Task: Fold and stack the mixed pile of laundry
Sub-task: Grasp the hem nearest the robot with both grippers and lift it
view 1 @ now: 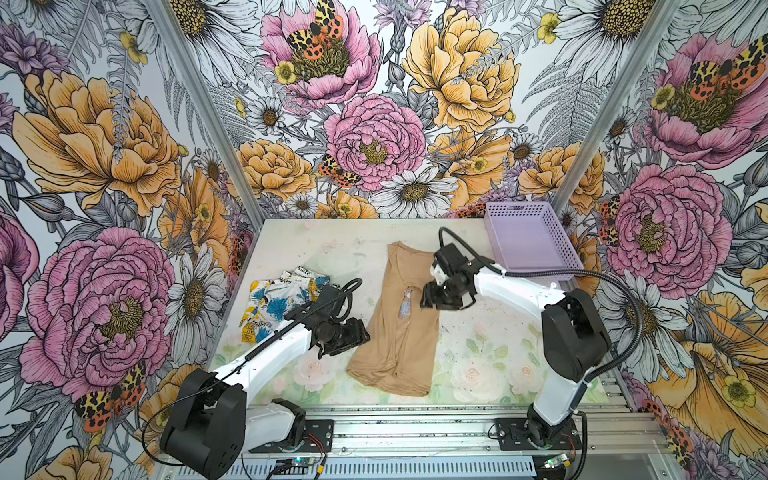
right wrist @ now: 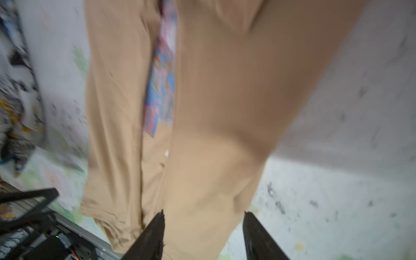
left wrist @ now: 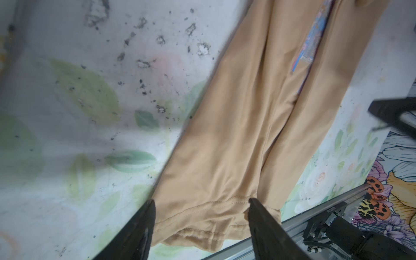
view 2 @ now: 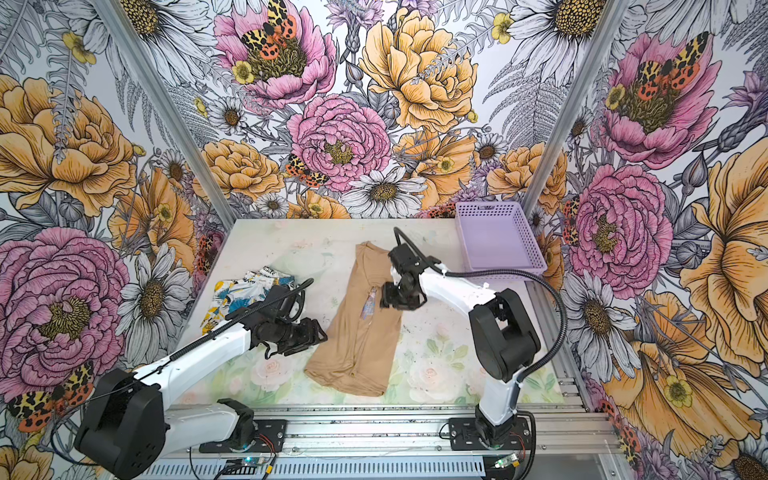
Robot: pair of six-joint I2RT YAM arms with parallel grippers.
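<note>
At table [view 1: 478,332] centre | tan garment [view 1: 395,332] lies flat, running 12 to 6 o'clock | printed garment [view 1: 282,299] crumpled out at 9 o'clock, apart from it | left gripper [left wrist: 201,200] by the tan's 8 o'clock edge, jaws spread, pinching nothing | right gripper [right wrist: 204,212] over its 2 o'clock edge, jaws spread, empty | lavender basket [view 1: 515,208] at 1 o'clock.
</note>
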